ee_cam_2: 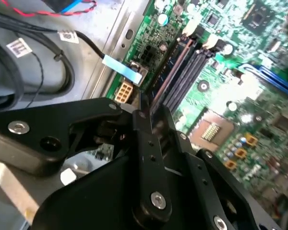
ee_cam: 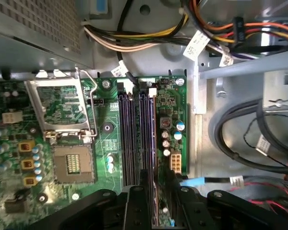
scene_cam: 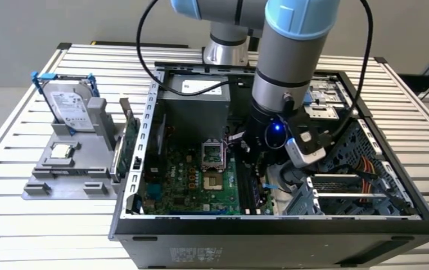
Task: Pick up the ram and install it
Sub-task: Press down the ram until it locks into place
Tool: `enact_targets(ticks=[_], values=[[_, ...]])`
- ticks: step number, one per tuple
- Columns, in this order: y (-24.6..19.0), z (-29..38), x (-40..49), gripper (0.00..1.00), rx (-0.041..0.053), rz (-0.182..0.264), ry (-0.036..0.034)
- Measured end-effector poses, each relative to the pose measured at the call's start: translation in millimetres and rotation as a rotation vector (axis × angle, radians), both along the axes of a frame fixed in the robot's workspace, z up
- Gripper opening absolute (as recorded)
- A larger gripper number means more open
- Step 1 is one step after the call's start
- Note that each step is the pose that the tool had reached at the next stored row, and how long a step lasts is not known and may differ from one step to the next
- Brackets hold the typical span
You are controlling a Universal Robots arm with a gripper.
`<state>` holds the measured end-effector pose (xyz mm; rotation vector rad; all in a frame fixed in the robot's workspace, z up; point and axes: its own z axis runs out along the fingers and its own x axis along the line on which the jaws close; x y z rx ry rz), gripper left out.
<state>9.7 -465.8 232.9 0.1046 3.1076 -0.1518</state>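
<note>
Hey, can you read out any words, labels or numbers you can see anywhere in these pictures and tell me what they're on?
None can be read.
White label on the silver hard drive: print too small.
White sticker on the grey power supply box: blurred.
White tags on the black cables: unreadable.
Green motherboard markings: too small.

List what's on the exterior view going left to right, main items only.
Hard drive in its stand → green card standing on edge → motherboard inside the case → gripper over the memory slots → metal drive cage.
</note>
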Motion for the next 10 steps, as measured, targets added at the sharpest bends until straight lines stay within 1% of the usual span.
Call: enact_targets(ticks=[1, 3, 5, 6, 10], values=[[0.0, 2.9, 0.0, 1.0, 0.0008, 0.0, -0.0001], [-0.1, 6.9, 0.0, 1.0, 0.0063, 0.0, 0.0009], [-0.2, 7.3, 0.0, 1.0, 0.007, 0.0, 0.0012], [-0.3, 7.3, 0.0, 0.0, 0.007, 0.0, 0.0012], [-0.6, 7.4, 0.0, 0.0, 0.0069, 0.0, 0.0012]])
